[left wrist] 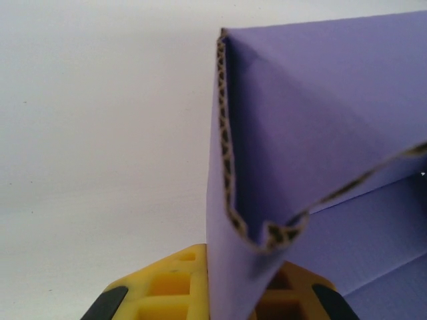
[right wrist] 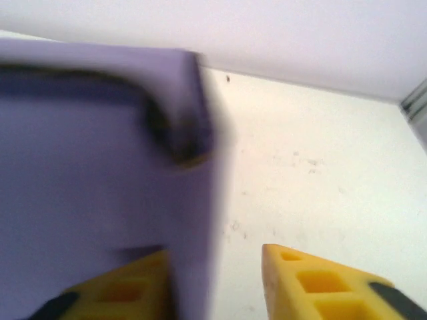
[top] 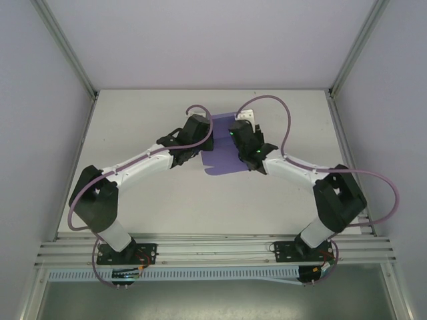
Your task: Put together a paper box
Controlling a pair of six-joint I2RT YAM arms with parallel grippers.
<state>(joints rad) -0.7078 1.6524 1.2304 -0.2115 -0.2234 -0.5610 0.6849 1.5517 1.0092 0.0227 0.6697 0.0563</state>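
Note:
The lavender paper box lies partly folded at the middle of the table between both arms. In the left wrist view a raised wall of the paper box shows its corrugated edge, and my left gripper is shut on that wall's lower part, yellow fingers pressed to it. From above, the left gripper is at the box's left side and the right gripper at its right. In the right wrist view my right gripper stands open. A blurred box wall lies against its left finger, with a gap to the right finger.
The white table is closed in by pale walls at left, right and back. A small white piece sits on top of the right gripper. An aluminium rail runs along the near edge by the arm bases.

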